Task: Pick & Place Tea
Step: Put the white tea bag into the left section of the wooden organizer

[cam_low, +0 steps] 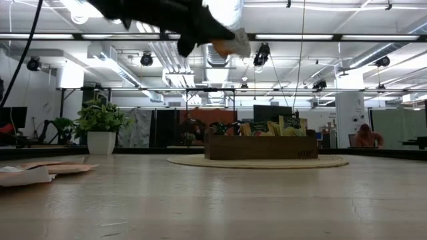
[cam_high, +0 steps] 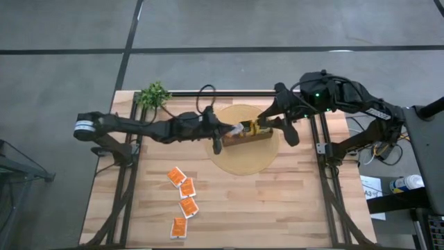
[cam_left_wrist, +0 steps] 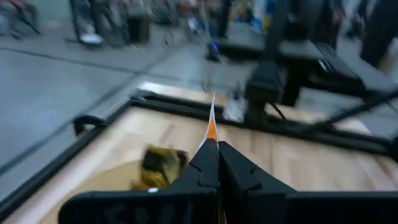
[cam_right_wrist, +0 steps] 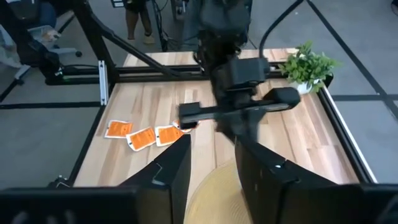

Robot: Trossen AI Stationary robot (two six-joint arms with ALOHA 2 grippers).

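Tea: one orange-and-white sachet (cam_left_wrist: 210,121) stands edge-on, pinched between the closed fingers of the left gripper (cam_left_wrist: 217,163), above the mat (cam_high: 244,141) near the box (cam_high: 244,139). The high view shows it only as a pale scrap at the gripper's tip. Four more sachets (cam_high: 182,201) lie in a loose row on the table (cam_high: 277,208), well apart from the box; the low view shows them only as a flat blur at its edge. The right gripper (cam_right_wrist: 211,163) hangs over the mat with its fingers parted and nothing between them. Packets stand in the box (cam_low: 260,145); their compartments cannot be told. A plant (cam_high: 154,94) stands at the table's far corner.
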